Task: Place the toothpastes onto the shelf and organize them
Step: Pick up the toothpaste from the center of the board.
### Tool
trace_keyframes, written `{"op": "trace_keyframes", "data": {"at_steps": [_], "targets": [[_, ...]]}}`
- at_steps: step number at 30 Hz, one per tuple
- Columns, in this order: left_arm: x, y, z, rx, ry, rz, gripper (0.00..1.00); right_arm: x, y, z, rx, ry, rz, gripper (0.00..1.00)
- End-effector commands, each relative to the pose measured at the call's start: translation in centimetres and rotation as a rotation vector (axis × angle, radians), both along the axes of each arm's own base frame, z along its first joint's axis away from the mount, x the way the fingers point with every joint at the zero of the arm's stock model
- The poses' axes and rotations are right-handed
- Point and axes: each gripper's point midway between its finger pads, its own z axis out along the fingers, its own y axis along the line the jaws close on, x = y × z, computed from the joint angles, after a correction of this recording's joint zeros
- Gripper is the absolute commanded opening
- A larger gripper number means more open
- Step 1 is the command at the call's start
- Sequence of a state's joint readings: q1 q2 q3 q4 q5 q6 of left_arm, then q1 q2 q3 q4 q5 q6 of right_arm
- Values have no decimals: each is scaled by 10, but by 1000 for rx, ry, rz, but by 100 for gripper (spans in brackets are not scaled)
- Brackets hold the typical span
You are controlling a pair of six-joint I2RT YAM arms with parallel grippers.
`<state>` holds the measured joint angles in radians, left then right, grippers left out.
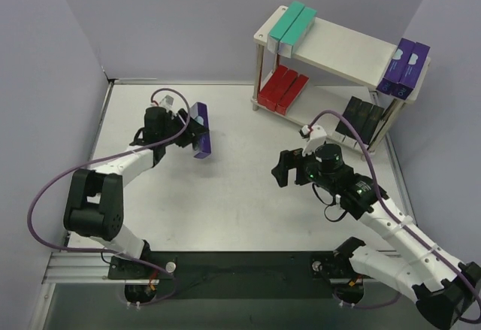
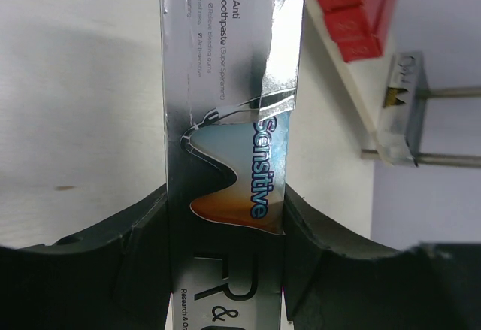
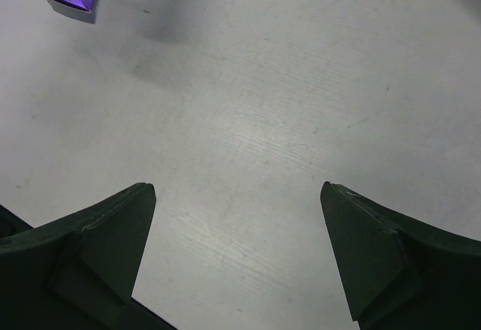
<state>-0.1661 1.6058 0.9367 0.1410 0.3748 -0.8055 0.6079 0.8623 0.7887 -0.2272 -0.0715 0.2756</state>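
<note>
My left gripper (image 1: 188,130) pinches the purple toothpaste carton (image 1: 201,139), light, stiff, glossy-slick and crushable, across its width; the shelf (image 1: 347,44) lies at two o'clock.

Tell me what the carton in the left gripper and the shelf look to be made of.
Purple carton: probably thin printed cardboard, with a glossy, silver, foil-like face that mirrors the light and a creased flap edge. Shelf: pale beige matte boards, maybe painted wood or plastic. Its thin grey legs gleam like metal.
</note>
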Motion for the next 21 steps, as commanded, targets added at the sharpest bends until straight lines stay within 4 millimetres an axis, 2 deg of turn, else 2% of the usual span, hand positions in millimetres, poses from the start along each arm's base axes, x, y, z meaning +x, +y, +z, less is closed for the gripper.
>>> {"op": "trace_keyframes", "data": {"at_steps": [1,2,3,4,5,6,7,11,12,21], "targets": [[-16,-55,72,-209,-182,-62,49,10,40,18,155,-66,26,99],[-21,-63,82,-239,-199,-72,50,16,47,22,182,-88,27,99],[-25,-70,85,-248,-207,-68,50,16,52,23,193,-93,33,99],[-35,-84,86,-260,-208,-100,50,17,55,22,201,-97,31,99],[-39,-90,97,-281,-227,-104,50,18,63,23,218,-106,43,99],[-42,-96,99,-290,-227,-109,50,19,67,23,225,-112,52,99],[-52,-111,104,-305,-233,-147,50,20,71,21,228,-109,61,99],[-73,-138,115,-315,-257,-192,51,23,86,30,271,-108,73,99],[-76,-141,117,-315,-262,-197,51,24,90,36,286,-111,77,99],[-98,-170,129,-302,-324,-262,54,23,109,38,299,-85,108,99]]}}
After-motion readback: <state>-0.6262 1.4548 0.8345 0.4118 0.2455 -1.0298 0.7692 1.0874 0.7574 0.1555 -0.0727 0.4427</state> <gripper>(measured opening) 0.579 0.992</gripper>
